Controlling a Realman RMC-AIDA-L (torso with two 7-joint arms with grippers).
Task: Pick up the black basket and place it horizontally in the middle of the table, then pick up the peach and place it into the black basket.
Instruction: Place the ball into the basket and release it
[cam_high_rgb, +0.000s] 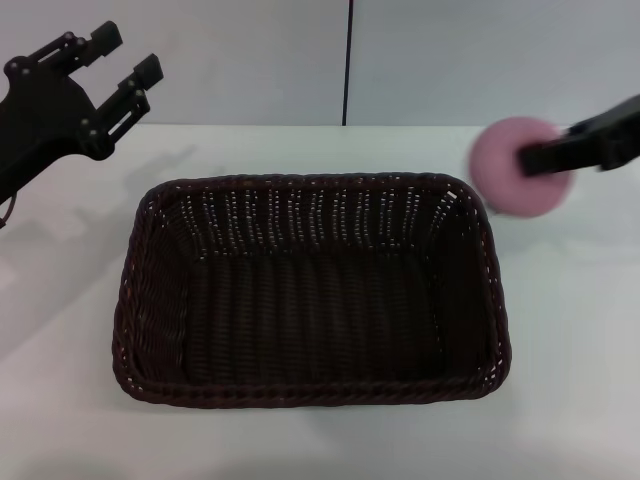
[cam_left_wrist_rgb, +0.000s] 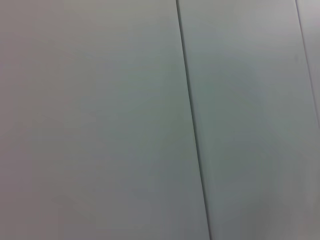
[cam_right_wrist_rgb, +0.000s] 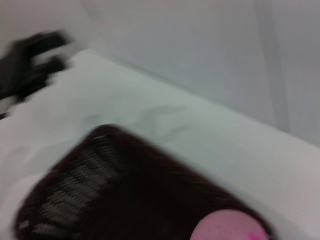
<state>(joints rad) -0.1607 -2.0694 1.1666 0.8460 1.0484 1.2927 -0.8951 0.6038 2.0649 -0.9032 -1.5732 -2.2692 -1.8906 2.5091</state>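
The black basket lies lengthwise across the middle of the white table, open side up and empty. My right gripper is shut on the pink peach and holds it in the air just beyond the basket's far right corner. The right wrist view shows the basket below and the peach at the picture's lower edge. My left gripper is open and empty, raised at the far left, clear of the basket. It also shows far off in the right wrist view.
A grey wall with a dark vertical seam stands behind the table. The left wrist view shows only that wall. White tabletop shows on all sides of the basket.
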